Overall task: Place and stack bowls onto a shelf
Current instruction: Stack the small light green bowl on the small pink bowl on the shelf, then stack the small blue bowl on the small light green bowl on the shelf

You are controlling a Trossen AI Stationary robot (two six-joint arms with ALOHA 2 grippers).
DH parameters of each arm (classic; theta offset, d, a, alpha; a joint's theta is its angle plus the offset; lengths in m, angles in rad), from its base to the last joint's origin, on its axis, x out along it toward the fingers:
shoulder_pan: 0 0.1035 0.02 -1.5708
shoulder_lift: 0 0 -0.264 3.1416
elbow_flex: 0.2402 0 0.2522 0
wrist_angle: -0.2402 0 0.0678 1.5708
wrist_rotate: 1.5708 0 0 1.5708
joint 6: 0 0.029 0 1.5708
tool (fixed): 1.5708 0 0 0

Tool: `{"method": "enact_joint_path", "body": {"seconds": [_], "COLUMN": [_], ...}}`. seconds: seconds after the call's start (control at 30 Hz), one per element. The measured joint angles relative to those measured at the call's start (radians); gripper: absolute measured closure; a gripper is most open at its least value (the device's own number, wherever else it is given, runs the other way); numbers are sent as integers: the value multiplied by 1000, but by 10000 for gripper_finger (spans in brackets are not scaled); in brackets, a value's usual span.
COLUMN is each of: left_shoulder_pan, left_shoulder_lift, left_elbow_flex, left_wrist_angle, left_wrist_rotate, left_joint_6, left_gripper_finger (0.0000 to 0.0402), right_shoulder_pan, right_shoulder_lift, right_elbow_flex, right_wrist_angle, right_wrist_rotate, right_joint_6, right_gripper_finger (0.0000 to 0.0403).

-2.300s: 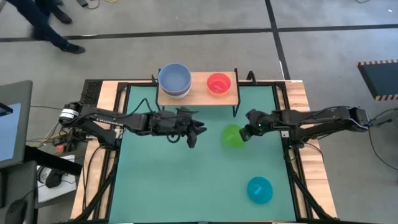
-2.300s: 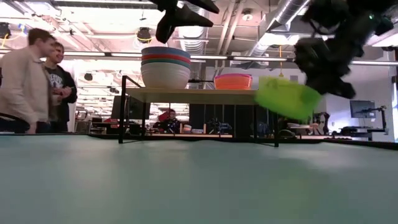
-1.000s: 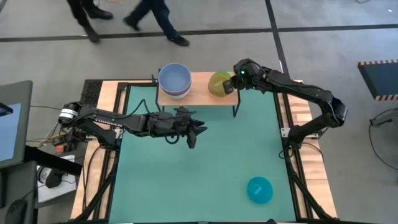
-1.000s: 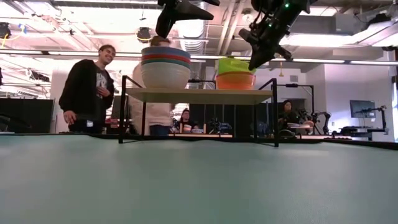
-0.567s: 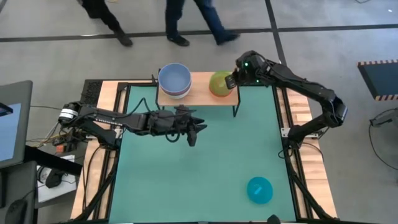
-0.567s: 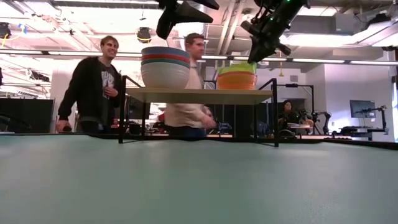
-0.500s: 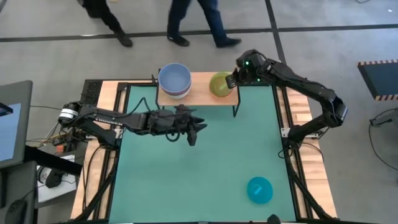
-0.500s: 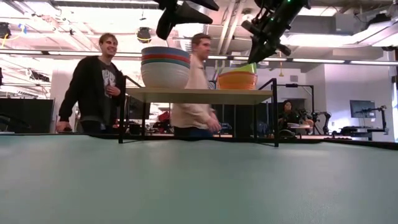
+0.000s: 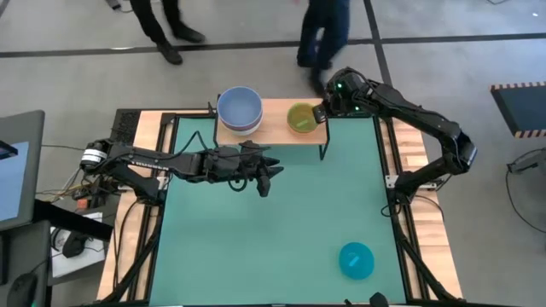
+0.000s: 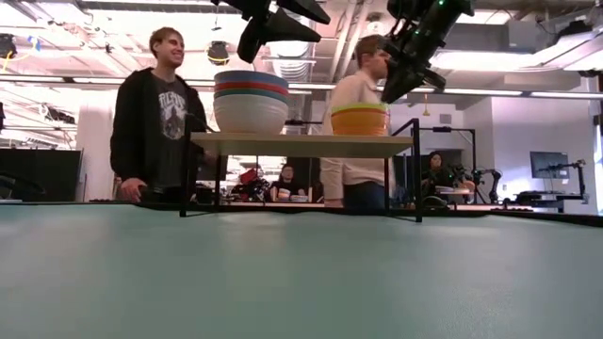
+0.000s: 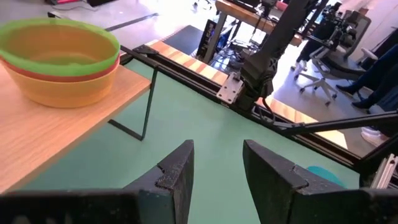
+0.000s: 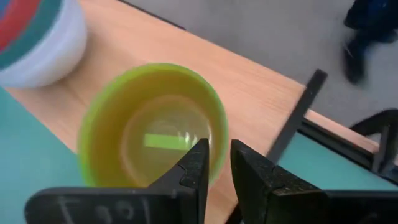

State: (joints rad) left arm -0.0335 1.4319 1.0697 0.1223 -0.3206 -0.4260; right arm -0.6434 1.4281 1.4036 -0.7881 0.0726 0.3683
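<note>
Green work surface with wooden edges, set on a grey floor; two persons stand beyond its far edge in the low view. The shelf sits at the far middle of the surface, plank top on thin black legs.

Left to right in the high view: the left arm reaches in from the left edge, and the left claw hangs over the green surface, just in front of the shelf's left half. Its fingers are spread, with nothing between them. On the left end of the shelf stands a stack of bowls, periwinkle blue on top; the low view shows red, teal and white layers beneath.

On the right end of the shelf stands a second stack, the green bowl uppermost, nested upright in a red bowl over a yellow one, as the left wrist view shows. The right claw is at the green bowl's right rim, above the shelf's right end. In the right wrist view its fingers are slightly parted and sit over the near rim of the green bowl; whether they touch the rim cannot be told.

The cyan bowl lies on the surface near the front right, well apart from both claws
</note>
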Motion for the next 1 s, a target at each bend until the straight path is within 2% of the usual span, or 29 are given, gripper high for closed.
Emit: {"method": "enact_joint_path", "body": {"seconds": [0.3,0.5,0.8,1.0], "left_shoulder_pan": [17,17,14,6], "left_shoulder_lift": [0,0,0,0], "left_elbow_flex": [0,0,0,0], "left_wrist_angle": [-1,-3,-6,-5], "left_wrist_rotate": [2,3,3,6], "left_joint_6": [4,4,-5,-36], "left_gripper_finger": [279,279,279,279], "right_shoulder_pan": [5,78,318,485], "right_shoulder_lift": [-29,-47,-73,-113], "right_elbow_flex": [0,-1,-12,-145], "right_wrist_angle": [-32,-83,-187,-217], "right_wrist_rotate": [-18,-58,-78,-78], "right_joint_6": [-2,-11,-7,99], "right_gripper_finger": [332,332,332,332]}}
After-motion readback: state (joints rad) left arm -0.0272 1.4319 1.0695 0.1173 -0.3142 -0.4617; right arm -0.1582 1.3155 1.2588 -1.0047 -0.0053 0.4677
